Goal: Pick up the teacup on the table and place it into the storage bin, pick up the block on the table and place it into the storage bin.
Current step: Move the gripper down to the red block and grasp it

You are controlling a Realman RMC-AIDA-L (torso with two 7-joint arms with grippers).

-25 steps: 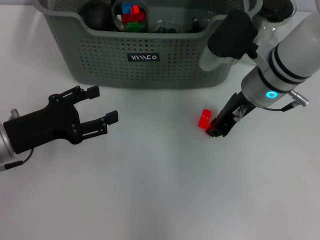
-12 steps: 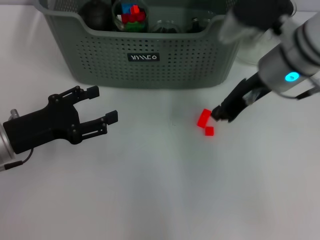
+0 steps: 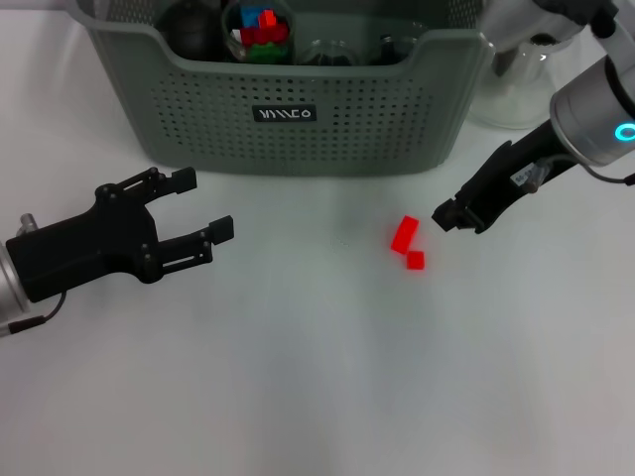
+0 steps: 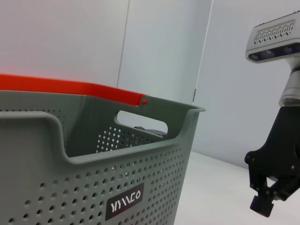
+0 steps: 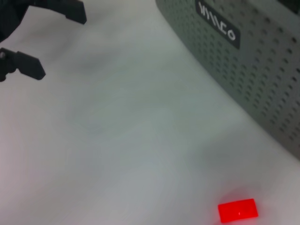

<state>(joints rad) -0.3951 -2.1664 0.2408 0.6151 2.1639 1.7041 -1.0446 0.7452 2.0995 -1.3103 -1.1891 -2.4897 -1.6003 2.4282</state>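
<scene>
Two small red plastic blocks lie on the white table before the grey-green perforated storage bin; right gripper hovers beside, closure unclear. Left gripper rests parted.

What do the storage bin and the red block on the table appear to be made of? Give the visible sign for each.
Storage bin: likely moulded plastic, matt grey-green; signs are its rows of punched holes, rounded rim and cut-out handle.
Red block: probably hard plastic, smooth and bright; signs are its even colour and crisp edges, though painted wood cannot be ruled out.
</scene>
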